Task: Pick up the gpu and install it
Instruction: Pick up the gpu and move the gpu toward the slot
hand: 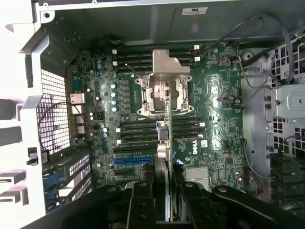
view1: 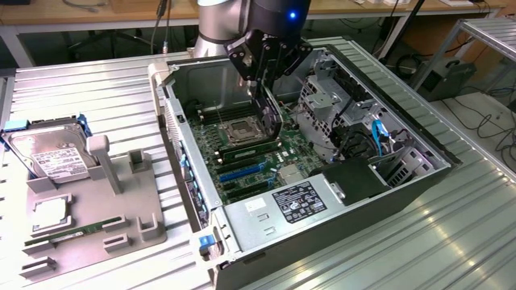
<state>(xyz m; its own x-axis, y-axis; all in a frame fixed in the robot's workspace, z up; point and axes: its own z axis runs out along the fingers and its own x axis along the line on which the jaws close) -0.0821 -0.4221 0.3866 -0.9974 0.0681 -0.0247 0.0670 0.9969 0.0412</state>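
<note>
Hanging gpu [view1: 272, 118] edge-on in fingers [hand: 143, 206] above motherboard [hand: 217, 119], drive cage [view1: 322, 99] beside.

- The gpu [view1: 272, 115], thin and dark, is hanging upright and edge-on, gripped between the fingers [hand: 143, 205].
- Its silvery end bracket [hand: 167, 64] is sitting at the end away from the fingers.
- It is hovering above the motherboard [hand: 214, 119] inside the case [view1: 339, 193].

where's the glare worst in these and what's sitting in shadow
Exterior view: glare whitens the ribbed metal table around the silver labelled hard drive; a blue light glows above the pincer. Wrist view: the pale metal case frame is blown out white, while the pincer gripping the thin black expansion card sits dark.
</note>
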